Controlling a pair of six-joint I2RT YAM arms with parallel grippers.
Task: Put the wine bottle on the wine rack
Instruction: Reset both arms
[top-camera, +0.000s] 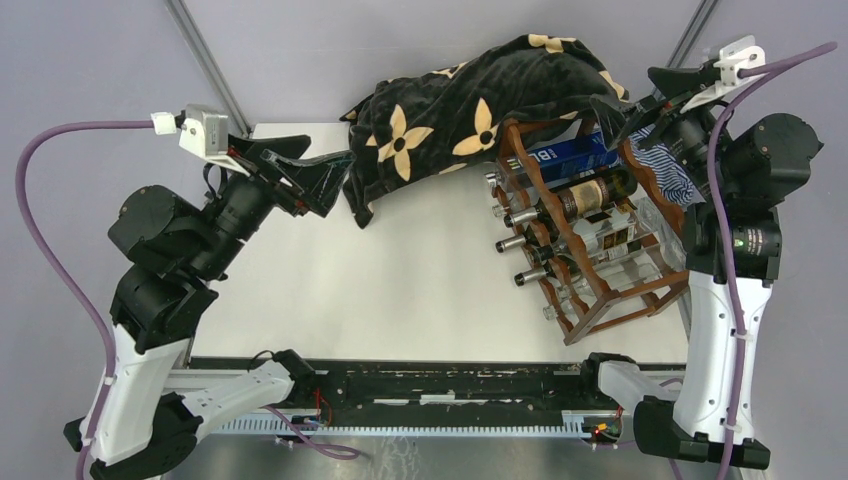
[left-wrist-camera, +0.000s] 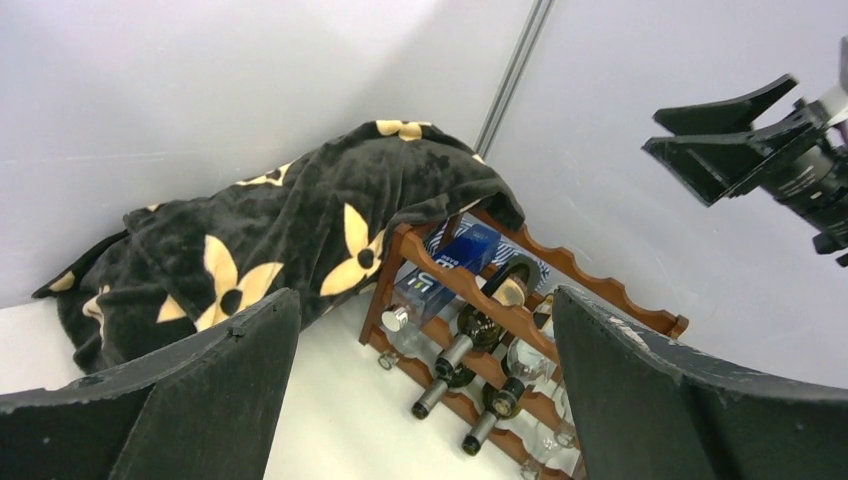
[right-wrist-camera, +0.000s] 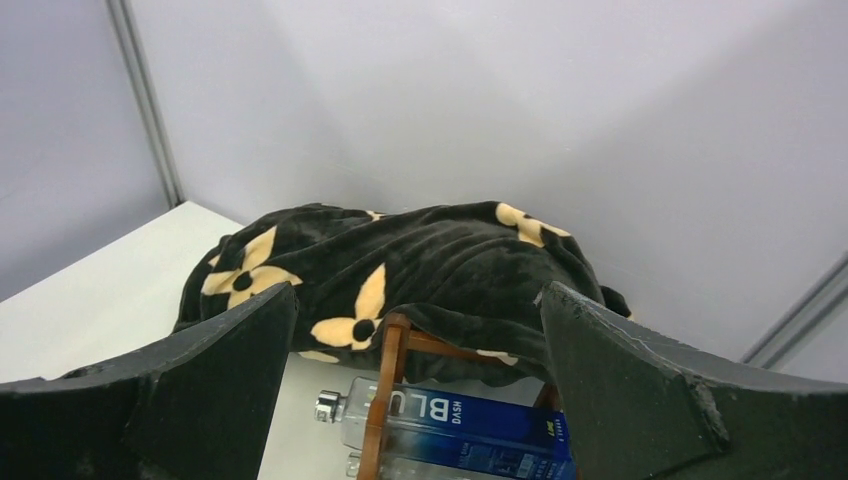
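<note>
The dark reddish-brown wine rack (top-camera: 640, 290) stands at the table's right and holds several bottles lying down. Among them are a dark wine bottle with a tan label (top-camera: 580, 195) and a clear bottle with a blue label (top-camera: 570, 155). No bottle shows off the rack. My left gripper (top-camera: 340, 178) is open and empty at the left edge of the blanket. In the left wrist view (left-wrist-camera: 425, 300) it faces the rack (left-wrist-camera: 395, 285). My right gripper (top-camera: 622, 92) is open and empty above the rack's far end. In the right wrist view (right-wrist-camera: 417, 295) the blue-labelled bottle (right-wrist-camera: 480, 420) lies below it.
A black blanket with cream flowers (top-camera: 460, 110) covers the rack's far end and spills onto the far table; what lies under it is hidden. A blue-striped cloth (top-camera: 668, 170) lies behind the rack. Clear glass bottles lie in the rack. Walls close the far side.
</note>
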